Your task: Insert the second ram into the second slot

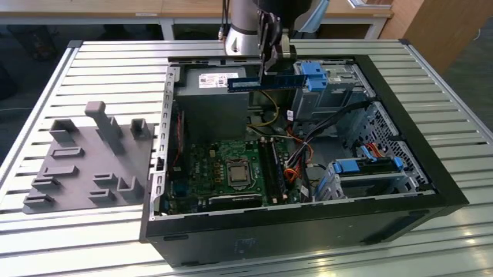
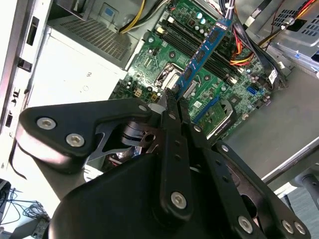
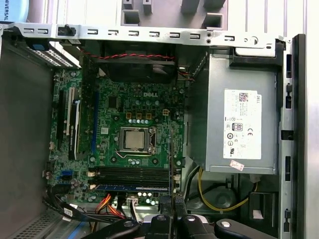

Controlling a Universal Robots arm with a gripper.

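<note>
My gripper [image 1: 268,73] is shut on the second ram [image 1: 264,82], a long blue stick held level and high above the open computer case [image 1: 385,196]. In the second wrist view, the black fingers [image 2: 169,112] pinch the middle of the second ram [image 2: 204,52], which reaches out over the green motherboard [image 2: 149,62]. In the first wrist view, the stick appears edge-on as a thin dark line [image 3: 172,164] above the gripper [image 3: 173,211]. The dark memory slots [image 3: 132,174] lie beside the processor socket [image 3: 134,140]. A blue strip [image 3: 132,187] runs along one of them. I cannot tell which is the second slot.
A grey power supply [image 1: 212,86] sits under the arm inside the case. Light-blue drive-bay clips [image 1: 312,75] and drive cages stand on the exterior view's right, with orange and black cables [image 1: 297,167] near the slots. A grey fixture with pegs [image 1: 85,167] lies on the slatted table's left.
</note>
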